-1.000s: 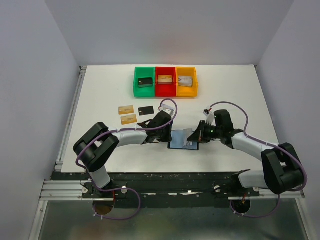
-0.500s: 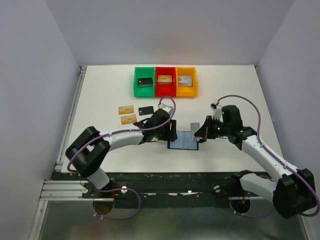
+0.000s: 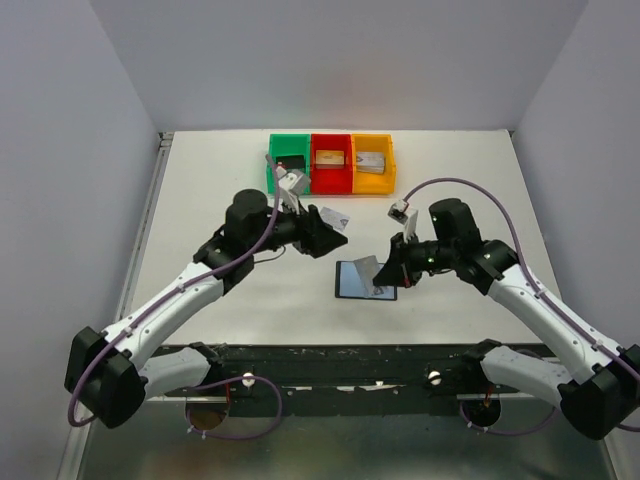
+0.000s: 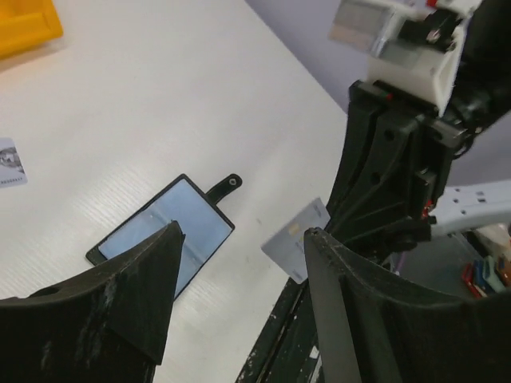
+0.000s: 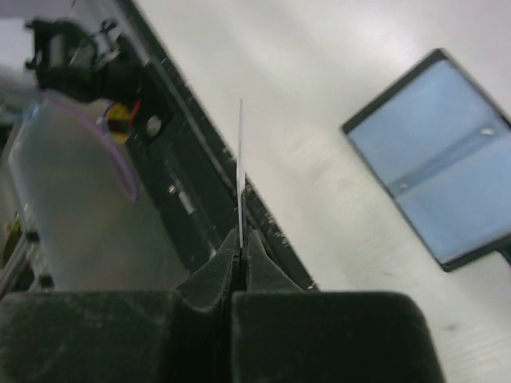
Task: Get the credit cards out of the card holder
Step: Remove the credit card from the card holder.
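Observation:
The card holder (image 3: pixel 355 284) lies open on the table, its bluish-grey inside facing up, and shows in the left wrist view (image 4: pixel 188 214) and the right wrist view (image 5: pixel 439 171). My right gripper (image 3: pixel 386 274) is shut on a silver-grey credit card (image 3: pixel 365 268), held well above the holder. That card (image 5: pixel 240 159) appears edge-on between the shut jaws (image 5: pixel 241 236). My left gripper (image 3: pixel 325 240) hangs open and empty, up and left of the holder (image 4: pixel 243 231). Another silver-grey card (image 3: pixel 335 217) lies on the table beside it.
Green (image 3: pixel 272 170), red (image 3: pixel 331 185) and orange (image 3: pixel 390 170) bins stand in a row at the back, each with a blocky item inside. The table's front edge and black rail (image 3: pixel 380 350) run close below the holder. The left arm (image 3: pixel 180 290) stretches over the left part of the table.
My left gripper has opened and risen off the holder. The right gripper has kept its grip on the silver-grey card, which now sits higher, over the holder.

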{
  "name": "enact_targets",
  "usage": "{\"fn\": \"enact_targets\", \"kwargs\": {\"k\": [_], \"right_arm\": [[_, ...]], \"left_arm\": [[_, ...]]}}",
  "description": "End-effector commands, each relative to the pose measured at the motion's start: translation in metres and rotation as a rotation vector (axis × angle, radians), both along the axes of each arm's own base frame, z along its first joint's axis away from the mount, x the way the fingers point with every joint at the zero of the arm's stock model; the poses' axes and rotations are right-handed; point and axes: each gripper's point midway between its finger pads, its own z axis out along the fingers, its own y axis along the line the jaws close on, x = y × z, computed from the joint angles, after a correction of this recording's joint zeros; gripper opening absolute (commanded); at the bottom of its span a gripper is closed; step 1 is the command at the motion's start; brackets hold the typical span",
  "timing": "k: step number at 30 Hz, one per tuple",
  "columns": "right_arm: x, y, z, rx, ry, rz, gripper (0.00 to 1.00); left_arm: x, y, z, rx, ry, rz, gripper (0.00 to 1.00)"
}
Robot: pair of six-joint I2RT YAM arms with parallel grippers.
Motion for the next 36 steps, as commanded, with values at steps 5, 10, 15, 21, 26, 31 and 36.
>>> {"fn": "enact_targets", "kwargs": {"k": [5, 10, 15, 21, 26, 31, 36], "right_arm": [[-0.073, 0.031, 0.025, 0.124, 0.064, 0.398, 0.01], [-0.087, 0.029, 0.038, 0.094, 0.037, 0.452, 0.00], [-0.088, 0.029, 0.049, 0.073, 0.008, 0.478, 0.00], [-0.090, 0.031, 0.055, 0.055, -0.010, 0.491, 0.00], [-0.091, 0.031, 0.053, 0.040, -0.013, 0.494, 0.00], [-0.091, 0.031, 0.050, 0.029, -0.016, 0.491, 0.00], [-0.091, 0.032, 0.051, 0.028, -0.022, 0.494, 0.00]], "left_arm": [[-0.081, 0.016, 0.063, -0.144, -0.140, -0.566, 0.72], [-0.100, 0.017, 0.054, -0.159, -0.130, -0.629, 0.71], [-0.120, 0.002, 0.036, -0.101, -0.093, -0.725, 0.58], [-0.122, -0.005, 0.026, -0.060, -0.077, -0.728, 0.48], [-0.123, -0.006, 0.027, -0.066, -0.083, -0.739, 0.47], [-0.125, -0.005, 0.026, -0.068, -0.084, -0.757, 0.41], [-0.130, -0.006, 0.027, -0.070, -0.085, -0.779, 0.37]]}}
